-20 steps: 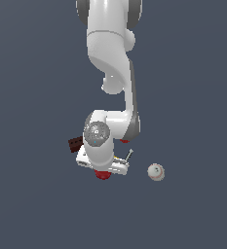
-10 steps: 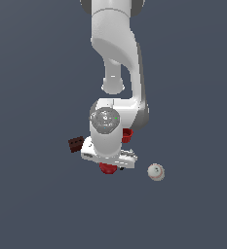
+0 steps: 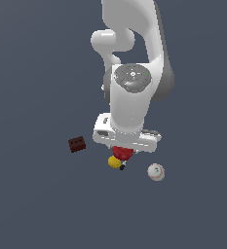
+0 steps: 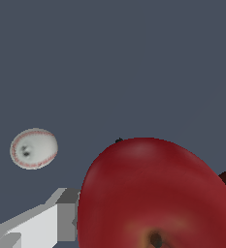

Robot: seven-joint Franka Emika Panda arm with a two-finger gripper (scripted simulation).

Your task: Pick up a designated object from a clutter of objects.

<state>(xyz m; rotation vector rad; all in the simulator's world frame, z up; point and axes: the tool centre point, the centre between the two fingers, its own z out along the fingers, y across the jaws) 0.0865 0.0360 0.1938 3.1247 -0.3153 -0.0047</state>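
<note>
In the wrist view the apple (image 4: 158, 193) fills the near field directly against a grey finger (image 4: 66, 213) of the gripper (image 3: 121, 151), which appears to be closed on it, though the second finger is hidden; the step in hand is judged to be the lift. In the exterior view the apple sits under the hand, with 1 lemon (image 3: 114, 162) just beside it, the baseball (image 3: 155, 171) near, and the brick (image 3: 77, 144) farther off. The next move calls for a move up and across with grip force maintained.
</note>
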